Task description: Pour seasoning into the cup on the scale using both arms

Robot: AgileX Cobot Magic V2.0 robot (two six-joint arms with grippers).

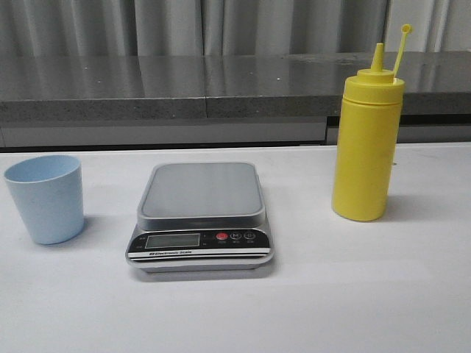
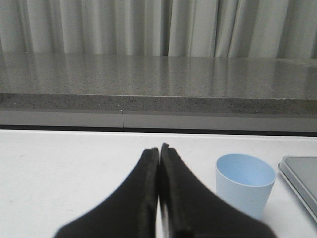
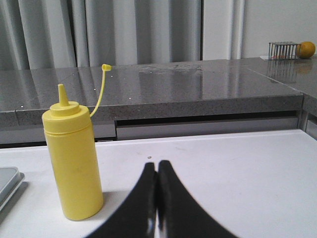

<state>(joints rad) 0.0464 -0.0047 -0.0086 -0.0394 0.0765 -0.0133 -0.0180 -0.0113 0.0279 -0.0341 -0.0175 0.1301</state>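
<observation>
Both pairs of fingers are pressed together, and nothing is held between them. On the left gripper [image 2: 159, 148] the two black fingers [image 2: 143, 198] meet along a thin line, tips touching, well above the white table [image 1: 368, 294]. The right gripper [image 3: 156, 164] looks the same — its jaws are fully closed with only a narrow seam between them.

Just beyond the left gripper and a little to its right stands the cup [image 2: 245, 189], light blue, upright, its mouth open upward, and apart from the fingers. Next to the cup the corner of the scale [image 2: 302, 178] enters the left wrist view.

From the front I see the three things in one row on the table. The cup [image 1: 45, 197] is at the left, the scale [image 1: 201, 215] is in the middle with its silver platform bare, and the seasoning [image 1: 366, 145] is at the right — a tall yellow bottle, upright, with its cap strap standing up beside the nozzle. The cup is on the table near the scale, not on it.

In the right wrist view the seasoning [image 3: 73, 163] stands to the left of the closed fingers, not touching them.

Behind the table runs a grey stone counter [image 1: 184, 92] with curtains [image 1: 221, 26] above it.
</observation>
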